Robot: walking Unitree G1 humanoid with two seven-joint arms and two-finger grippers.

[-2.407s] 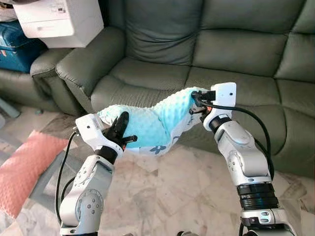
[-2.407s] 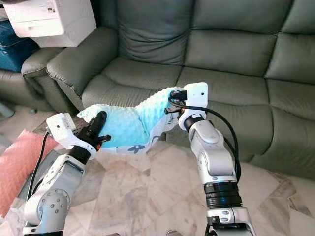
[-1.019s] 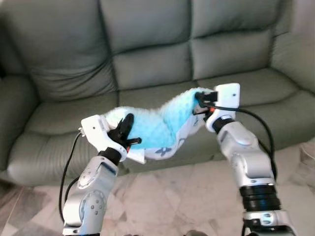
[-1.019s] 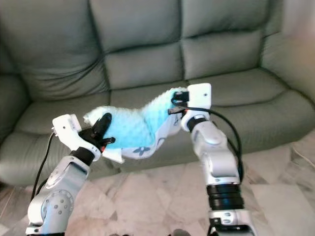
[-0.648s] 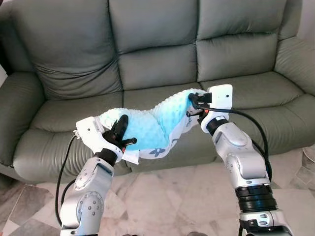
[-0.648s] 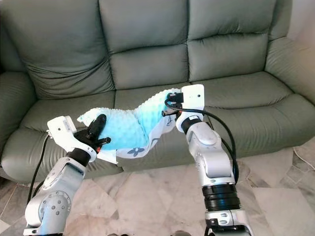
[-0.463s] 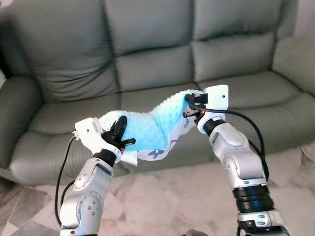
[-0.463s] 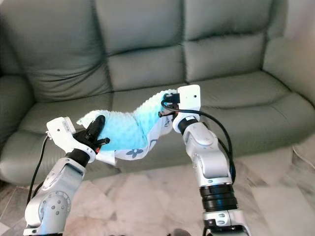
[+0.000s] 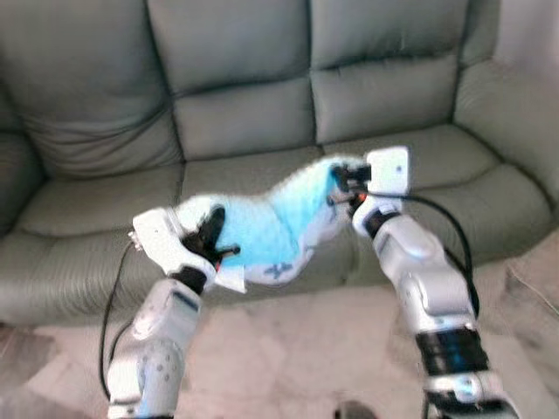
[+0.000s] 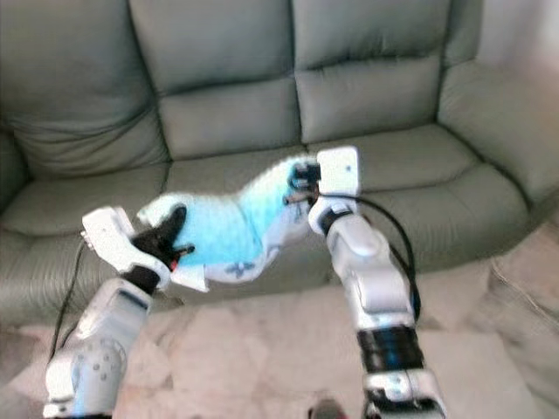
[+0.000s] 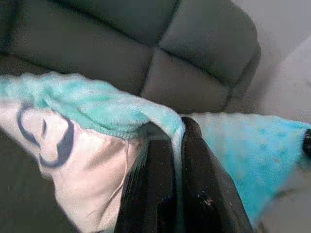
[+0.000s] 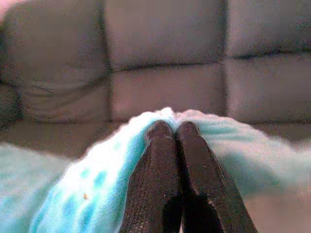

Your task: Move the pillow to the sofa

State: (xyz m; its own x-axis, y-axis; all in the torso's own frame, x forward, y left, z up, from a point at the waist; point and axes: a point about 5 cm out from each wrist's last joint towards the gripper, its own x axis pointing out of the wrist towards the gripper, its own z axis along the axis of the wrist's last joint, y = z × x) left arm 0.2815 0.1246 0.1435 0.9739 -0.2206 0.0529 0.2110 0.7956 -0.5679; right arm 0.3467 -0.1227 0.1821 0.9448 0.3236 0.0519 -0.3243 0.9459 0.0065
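The pillow (image 9: 266,223) is a soft turquoise dotted cushion with a white patterned underside, hanging slack between my two arms in front of the grey-green sofa (image 9: 236,113). My left gripper (image 9: 211,232) is shut on its left corner, and my right gripper (image 9: 339,181) is shut on its raised right corner. In the left wrist view the black fingers (image 11: 194,184) pinch the pillow's edge (image 11: 92,109). In the right wrist view the fingers (image 12: 160,170) press together over the turquoise fabric (image 12: 97,179). The pillow hangs just before the middle seat cushion (image 9: 253,170).
The three-seat sofa has a seat (image 10: 410,153) to the right and an armrest (image 10: 515,105) at far right. Marble floor (image 9: 288,349) lies between me and the sofa front. The picture is blurred.
The whole view has shifted and blurred, so the camera has moved along the sofa. Both grippers hold the pillow as before.
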